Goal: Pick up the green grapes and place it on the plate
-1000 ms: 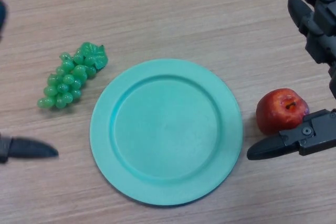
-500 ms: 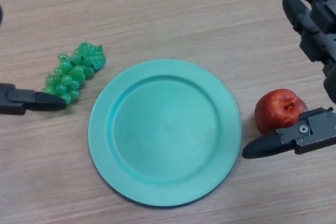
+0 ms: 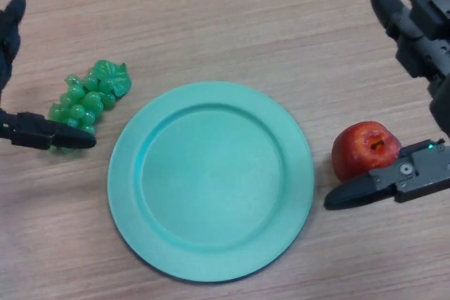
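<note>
A bunch of green grapes [image 3: 89,98] lies on the wooden table, left of the turquoise plate [image 3: 211,180], whose face is bare. My left hand [image 3: 42,133] comes in from the left edge, open. Its thumb lies across the lower end of the bunch and a fingertip shows at the top left, so the grapes sit between them. My right hand [image 3: 415,173] is open at the right edge, idle.
A red apple [image 3: 360,149] rests on the table just right of the plate, between the right hand's thumb and its raised fingers [image 3: 404,26]. Bare wooden tabletop stretches beyond the plate and along the near edge.
My left hand has moved up and in from the lower left until its thumb overlaps the grapes' lower end, and its fingers have appeared at the top left. The right hand has barely shifted.
</note>
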`<state>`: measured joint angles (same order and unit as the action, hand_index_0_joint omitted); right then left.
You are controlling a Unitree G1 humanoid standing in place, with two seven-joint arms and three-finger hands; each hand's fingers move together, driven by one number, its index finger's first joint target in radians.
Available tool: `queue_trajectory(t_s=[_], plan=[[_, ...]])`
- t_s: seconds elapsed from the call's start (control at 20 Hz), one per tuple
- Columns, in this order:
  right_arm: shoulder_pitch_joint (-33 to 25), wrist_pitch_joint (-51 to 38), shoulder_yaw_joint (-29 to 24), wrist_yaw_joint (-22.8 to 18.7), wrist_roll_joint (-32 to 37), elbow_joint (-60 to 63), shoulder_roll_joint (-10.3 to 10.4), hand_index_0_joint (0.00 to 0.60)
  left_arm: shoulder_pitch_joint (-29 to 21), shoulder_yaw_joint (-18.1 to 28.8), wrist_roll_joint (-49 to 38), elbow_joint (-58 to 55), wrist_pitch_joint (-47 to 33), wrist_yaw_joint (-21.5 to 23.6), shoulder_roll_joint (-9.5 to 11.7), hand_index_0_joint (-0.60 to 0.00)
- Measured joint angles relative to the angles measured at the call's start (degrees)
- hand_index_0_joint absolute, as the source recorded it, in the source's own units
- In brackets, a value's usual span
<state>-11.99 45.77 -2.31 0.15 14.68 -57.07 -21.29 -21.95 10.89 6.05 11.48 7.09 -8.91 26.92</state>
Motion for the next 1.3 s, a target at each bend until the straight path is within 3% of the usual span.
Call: queue_trajectory(t_s=[0.3,0.55,0.6,0.65,0.7,0.75,0.8,0.85,0.95,1.1,1.2,1.3], plan=[[-0.12,0.56,-1.61,3.1,-4.04,0.0,1.8,0.0,-3.16,-5.5,11.33,13.44,-9.39,1.91,-0.02,0.0],[-0.12,0.57,-2.57,4.22,-4.27,-0.01,2.1,0.0,-3.32,-5.49,16.01,19.72,-15.86,3.55,-0.05,0.0],[-0.08,0.57,-2.58,4.22,-4.27,-0.01,2.14,0.0,-3.33,-5.37,16.01,19.91,-16.14,3.86,-0.04,-0.049],[-0.08,0.57,-2.58,4.23,-4.27,0.0,2.18,0.0,-3.4,-5.37,16.03,20.23,-16.52,4.2,-0.04,-0.201],[-0.08,0.57,-2.58,4.23,-4.27,-0.01,2.21,0.0,-3.58,-5.32,16.02,20.89,-17.32,4.24,-0.04,-0.299],[-0.05,0.57,-2.59,4.24,-4.27,0.0,2.25,0.0,-3.67,-5.34,16.11,21.64,-18.53,5.32,-0.03,-0.449],[0.01,0.57,-2.59,4.24,-4.27,0.0,2.26,0.0,-3.93,-5.35,17.57,22.98,-19.98,7.72,-0.02,-0.549],[0.29,0.56,-2.59,4.24,-4.27,0.0,2.26,0.0,-4.43,-5.35,19.67,25.46,-22.53,11.55,0.32,-0.6],[1.22,0.56,-2.58,4.23,-4.26,0.0,2.22,0.0,-4.44,-5.28,20.68,25.85,-23.03,13.06,2.1,-0.6],[1.44,0.55,-2.58,4.17,-4.23,0.0,1.95,0.0,-4.45,-3.09,17.89,25.89,-22.99,14.99,2.37,-0.6],[1.53,0.49,-2.48,3.75,-4.11,0.0,1.17,0.0,-4.43,-3.09,16.99,25.29,-22.5,17.64,3.72,-0.6],[2.24,0.42,-2.4,1.92,-3.67,0.01,0.38,0.0,-3.12,-1.63,15.66,20.02,-20.06,17.85,5.07,-0.6]])
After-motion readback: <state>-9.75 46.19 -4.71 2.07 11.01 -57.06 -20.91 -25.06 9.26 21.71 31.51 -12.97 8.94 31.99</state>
